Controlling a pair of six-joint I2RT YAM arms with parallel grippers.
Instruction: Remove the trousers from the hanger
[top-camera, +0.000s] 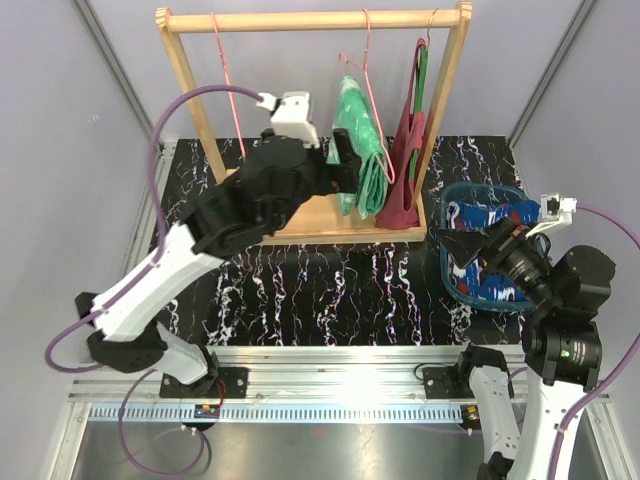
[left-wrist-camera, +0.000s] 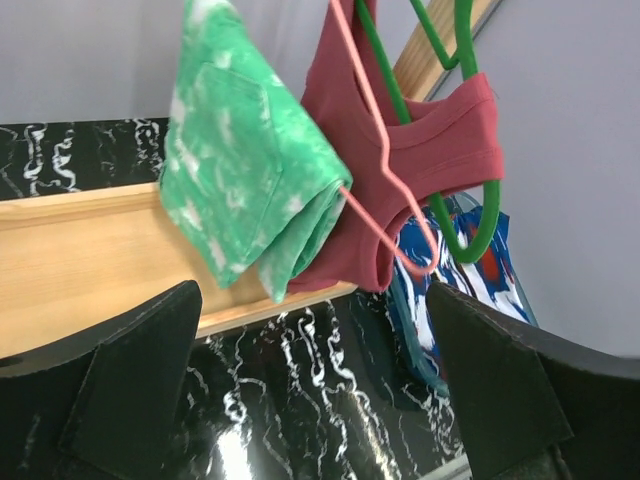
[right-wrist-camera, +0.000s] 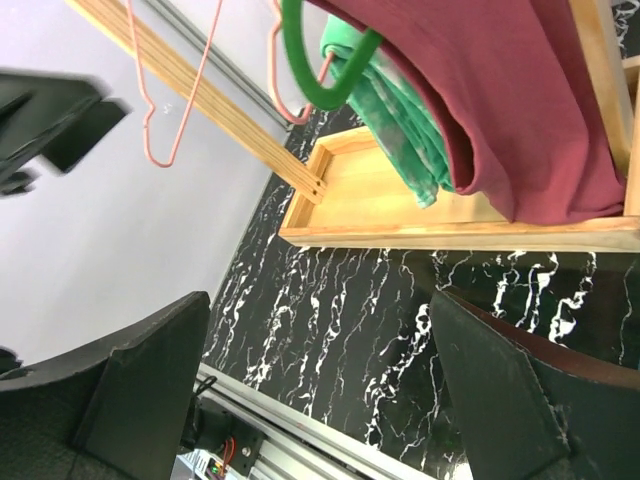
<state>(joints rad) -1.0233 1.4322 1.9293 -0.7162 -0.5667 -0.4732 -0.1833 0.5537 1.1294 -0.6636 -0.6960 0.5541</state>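
Black marbled tabletop below: left claw spread wide, green trousers hanging on a pink hanger just ahead; right claw also spread, over blue trousers in a basket.

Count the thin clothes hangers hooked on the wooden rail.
3. An empty pink wire hanger at the left, a second pink wire hanger carrying the green marbled cloth trousers mid-rail, and a green hanger holding the maroon tank top at the right. None seems hidden.

Black marbled table carries a wooden rack and blue basket.
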